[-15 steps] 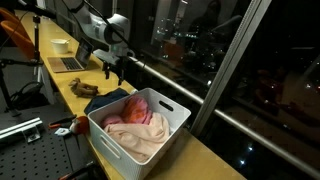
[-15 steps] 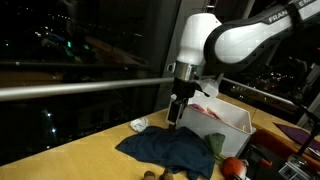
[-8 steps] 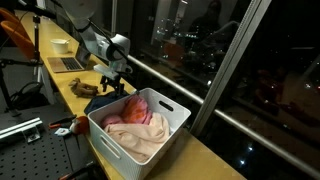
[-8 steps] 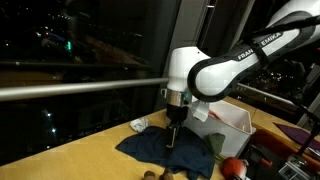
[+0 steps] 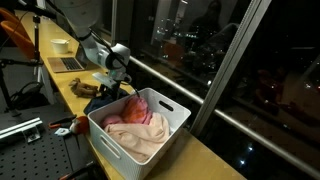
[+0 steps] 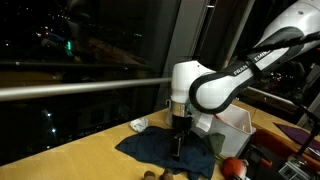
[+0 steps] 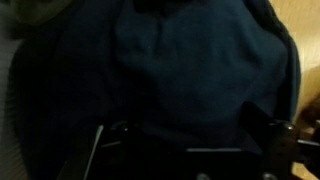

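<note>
Along my yellow bench [image 6: 80, 150], which runs beside the dark window, the leftmost thing in an exterior view is a small pale scrap [image 6: 138, 125] near the window edge. Just right of it lies the dark blue cloth [image 6: 148, 150], spread flat and rumpled about midway across the bench. Its long axis runs across the bench, from near the window edge towards the front edge. It is wider that way than along the bench, and neither end reads as a clear head or tail.

My claw [image 6: 178, 151] hangs straight down over the right half of that cloth, tips right at the fabric. I cannot tell whether they press in. The jaws stand wide with nothing pinched between them. In the wrist view the blue cloth [image 7: 180, 60] fills nearly the whole picture, and my two fingers [image 7: 108, 140] frame it at the bottom.

Right of the claw an olive cloth [image 6: 216, 146] touches the blue one's edge. Beyond it stands the white basket [image 6: 238, 124], and a red object [image 6: 233, 168] sits near the front edge. In an exterior view the basket [image 5: 118, 140] holds pink laundry [image 5: 140, 110].
</note>
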You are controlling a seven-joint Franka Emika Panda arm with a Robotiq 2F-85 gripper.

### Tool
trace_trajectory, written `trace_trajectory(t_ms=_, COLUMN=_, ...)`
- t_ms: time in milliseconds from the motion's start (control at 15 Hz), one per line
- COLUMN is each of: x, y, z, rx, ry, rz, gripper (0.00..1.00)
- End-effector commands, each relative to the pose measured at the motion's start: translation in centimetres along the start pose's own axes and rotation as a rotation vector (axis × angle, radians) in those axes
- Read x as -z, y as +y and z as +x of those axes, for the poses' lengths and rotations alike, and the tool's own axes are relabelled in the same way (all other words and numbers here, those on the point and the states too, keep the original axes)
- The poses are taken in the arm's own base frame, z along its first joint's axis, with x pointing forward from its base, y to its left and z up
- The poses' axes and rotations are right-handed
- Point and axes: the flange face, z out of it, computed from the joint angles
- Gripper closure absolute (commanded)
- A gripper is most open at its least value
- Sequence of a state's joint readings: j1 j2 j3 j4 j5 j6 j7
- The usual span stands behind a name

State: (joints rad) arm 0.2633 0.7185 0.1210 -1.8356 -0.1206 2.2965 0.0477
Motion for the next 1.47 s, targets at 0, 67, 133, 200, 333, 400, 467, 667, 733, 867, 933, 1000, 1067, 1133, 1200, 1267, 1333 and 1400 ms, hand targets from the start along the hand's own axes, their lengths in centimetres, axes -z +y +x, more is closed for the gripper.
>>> trace_trajectory(t_ms=0, x=-4.0, y=-1.0, z=0.8, rx=-0.015, ry=-0.013, rz=0.012, gripper=0.0)
trace_trajectory(t_ms=67, x=-4.8, y=-1.3, z=0.9, rx=-0.015, ry=-0.015, rz=0.016, gripper=0.0)
trace_trajectory(t_ms=133, x=-5.3, y=-1.6, z=1.1, rx=-0.014, ry=-0.018, rz=0.018, gripper=0.0)
trace_trajectory(t_ms=200, x=-5.6, y=-1.8, z=1.2, rx=-0.012, ry=-0.016, rz=0.021, gripper=0.25)
trace_trajectory(t_ms=333, x=-5.6, y=-2.4, z=1.4, rx=-0.007, ry=-0.015, rz=0.019, gripper=0.34)
trace_trajectory(t_ms=400, x=-5.2, y=-2.7, z=1.5, rx=-0.005, ry=-0.011, rz=0.016, gripper=0.41)
trace_trajectory(t_ms=467, x=-4.9, y=-2.9, z=1.7, rx=-0.004, ry=-0.007, rz=0.014, gripper=0.5)
trace_trajectory(t_ms=667, x=-3.9, y=-3.5, z=1.8, rx=-0.004, ry=0.003, rz=0.008, gripper=0.72)
trace_trajectory(t_ms=733, x=-3.6, y=-3.6, z=1.8, rx=-0.007, ry=0.007, rz=0.007, gripper=0.79)
trace_trajectory(t_ms=867, x=-3.1, y=-3.7, z=1.8, rx=-0.012, ry=0.015, rz=0.005, gripper=0.93)
trace_trajectory(t_ms=933, x=-2.5, y=-3.6, z=1.6, rx=-0.015, ry=0.02, rz=0.001, gripper=0.98)
trace_trajectory(t_ms=1000, x=-1.8, y=-3.5, z=1.4, rx=-0.021, ry=0.026, rz=-0.006, gripper=0.97)
trace_trajectory(t_ms=1067, x=-0.5, y=-3.4, z=1.2, rx=-0.027, ry=0.038, rz=-0.014, gripper=0.96)
trace_trajectory(t_ms=1133, x=1.0, y=-3.3, z=0.7, rx=-0.034, ry=0.055, rz=-0.025, gripper=0.99)
trace_trajectory(t_ms=1200, x=2.9, y=-3.2, z=0.0, rx=-0.041, ry=0.075, rz=-0.037, gripper=0.99)
trace_trajectory(t_ms=1267, x=4.9, y=-3.1, z=-1.0, rx=-0.052, ry=0.102, rz=-0.054, gripper=0.98)
trace_trajectory(t_ms=1333, x=6.6, y=-3.0, z=-1.9, rx=-0.063, ry=0.139, rz=-0.064, gripper=0.97)
trace_trajectory(t_ms=1400, x=8.0, y=-2.9, z=-2.9, rx=-0.078, ry=0.185, rz=-0.076, gripper=0.97)
